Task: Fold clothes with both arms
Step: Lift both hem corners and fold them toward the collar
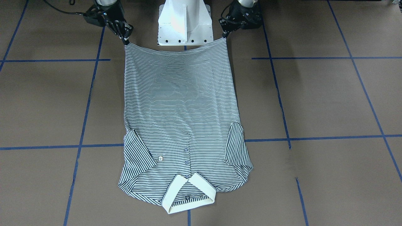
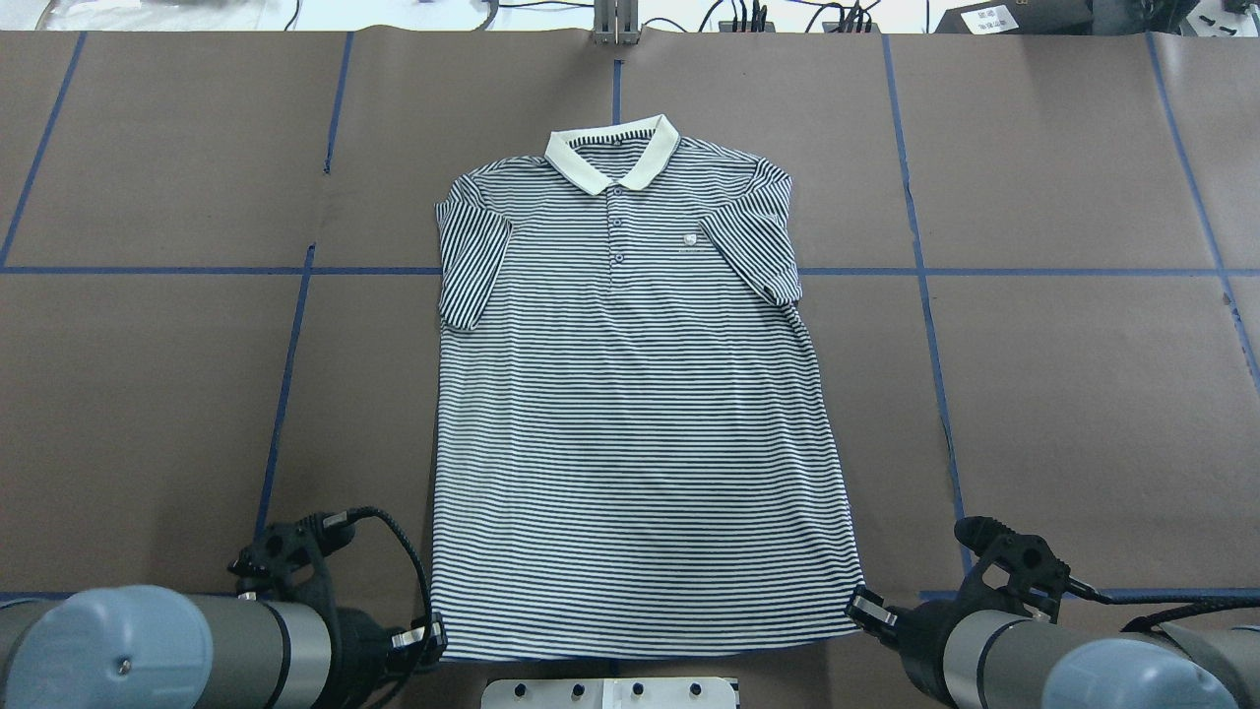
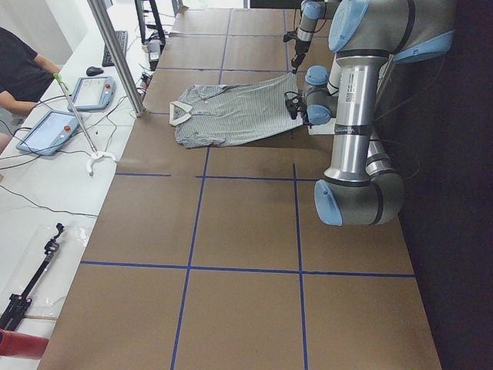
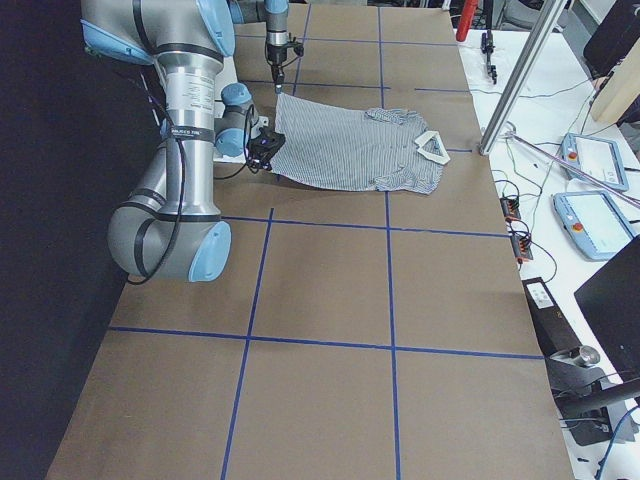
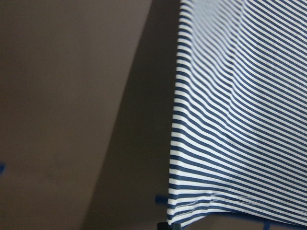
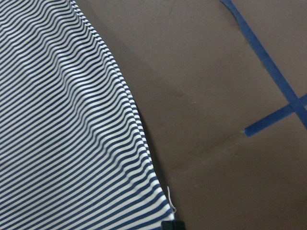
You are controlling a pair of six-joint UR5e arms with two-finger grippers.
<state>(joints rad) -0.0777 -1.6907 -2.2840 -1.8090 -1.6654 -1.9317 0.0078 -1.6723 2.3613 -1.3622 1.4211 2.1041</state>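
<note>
Left hand: pinched shut on the near-left hem corner of the polo shirt.
Right hand: clamped on the opposite hem corner.
Lie: front up on the tabletop, collar farthest from the robot, hem slightly raised.
Technique: lift both corners evenly, keep the hem taut, carry it toward the collar, and lay it square.

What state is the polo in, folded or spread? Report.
Spread, front up: polo shirt lies full length, only the sleeves folded in; left gripper and right gripper pinch its hem corners.
</note>
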